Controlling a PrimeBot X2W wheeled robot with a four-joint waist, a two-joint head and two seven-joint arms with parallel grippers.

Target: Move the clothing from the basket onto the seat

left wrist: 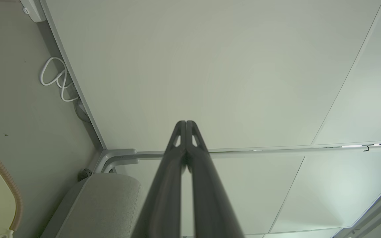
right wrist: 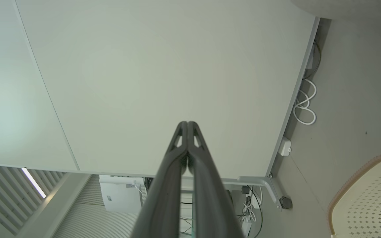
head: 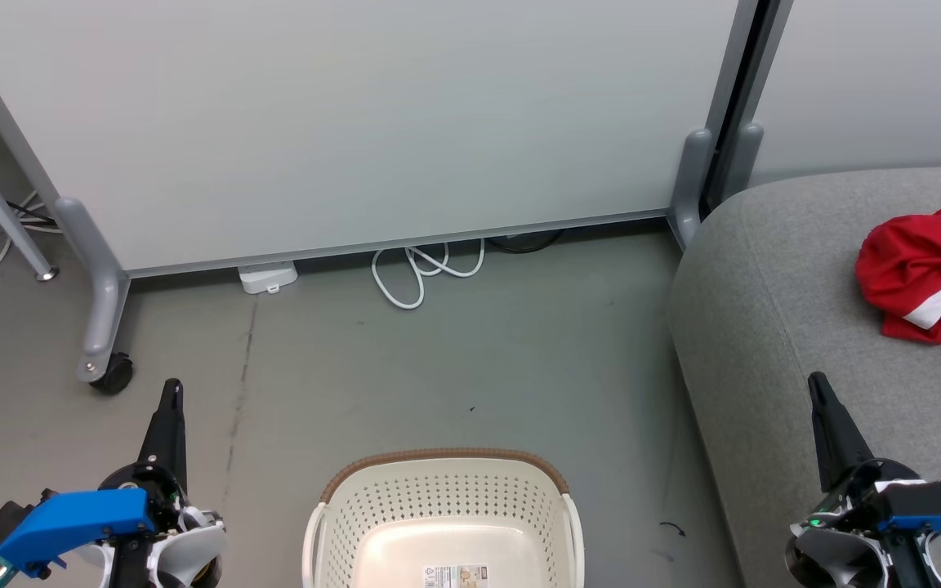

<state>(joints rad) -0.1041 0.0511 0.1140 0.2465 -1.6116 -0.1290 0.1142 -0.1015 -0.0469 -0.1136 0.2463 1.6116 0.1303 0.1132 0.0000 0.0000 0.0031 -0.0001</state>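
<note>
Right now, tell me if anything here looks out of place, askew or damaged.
Nothing looks damaged or spilled. The clothing lies crumpled on the seat, where it belongs. The basket stands upright on the floor, no clothing in its visible part. The one untidy thing: a white cable looped loosely on the floor under the partition.

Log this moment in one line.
red-and-white fabric clothing: on grey upholstered seat | cream perforated plastic basket: visible part empty | left hand: shut | right hand: shut

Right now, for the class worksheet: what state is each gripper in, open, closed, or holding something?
Left gripper: closed, fingers pressed together, holding nothing.
Right gripper: closed, fingers pressed together, holding nothing.
</note>
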